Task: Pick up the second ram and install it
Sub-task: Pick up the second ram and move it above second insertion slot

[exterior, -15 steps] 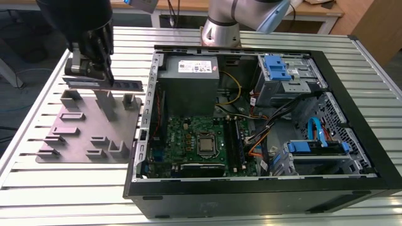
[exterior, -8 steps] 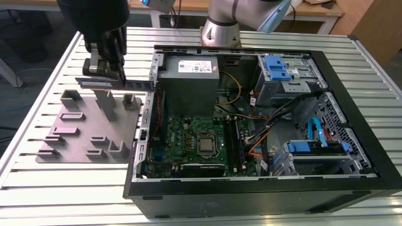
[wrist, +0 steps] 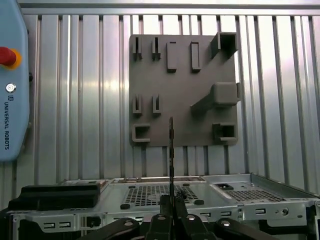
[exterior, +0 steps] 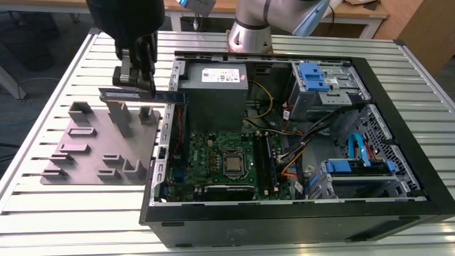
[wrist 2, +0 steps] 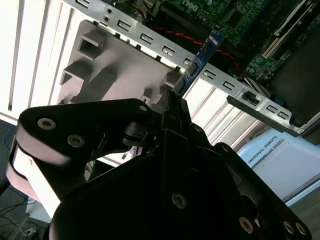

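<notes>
My claw (exterior: pixel 135 88) is squeezing the second ram (exterior: pixel 167 97) between its two fingers. The ram is up in the air and rests on nothing. It hangs over the side of the grey plate (exterior: pixel 92 152) that is next to the computer case (exterior: pixel 284 213), right by the case's side wall. The plate lies on the worktop (exterior: pixel 64 213), near the worktop's edge on the exterior view's left.

The ram sits level and stands on its thin edge. More of it sticks out of the claw on the side away from the case.

The long black slots (exterior: pixel 269 157) are down inside the case, well apart from the ram, toward the exterior view's right. I think the ram's long way runs across the slots' long way, not along it.
</notes>
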